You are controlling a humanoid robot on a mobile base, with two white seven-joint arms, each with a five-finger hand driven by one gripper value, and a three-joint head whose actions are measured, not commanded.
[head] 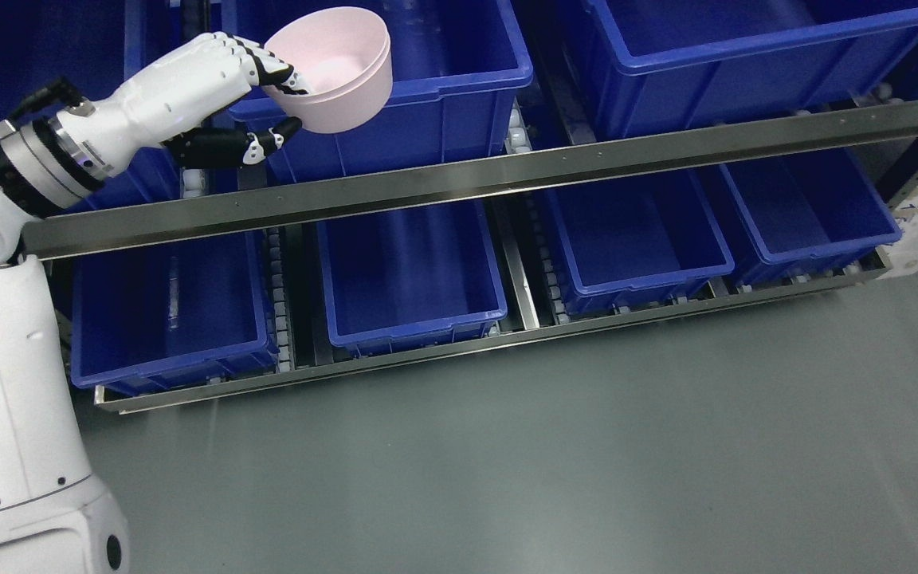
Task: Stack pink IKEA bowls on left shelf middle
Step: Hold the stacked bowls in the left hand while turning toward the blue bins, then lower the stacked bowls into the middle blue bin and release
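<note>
A pink bowl [334, 68] is held by the left robot hand [240, 100], fingers hooked over its rim and thumb pressed beneath. The bowl is tilted, its opening turned up and leftward, and is poised at the front left corner of a blue bin [443, 88] on the upper shelf level. Four more blue bins [407, 275] are ranged along the lower shelf behind a steel rail [507, 171].

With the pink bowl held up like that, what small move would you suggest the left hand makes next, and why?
Probably ease the left hand forward and down over the upper blue plastic bin. It grips the pink plastic bowl by its rim, tilted, in front of that bin's near wall rather than clearly inside, so releasing now might drop it.
</note>
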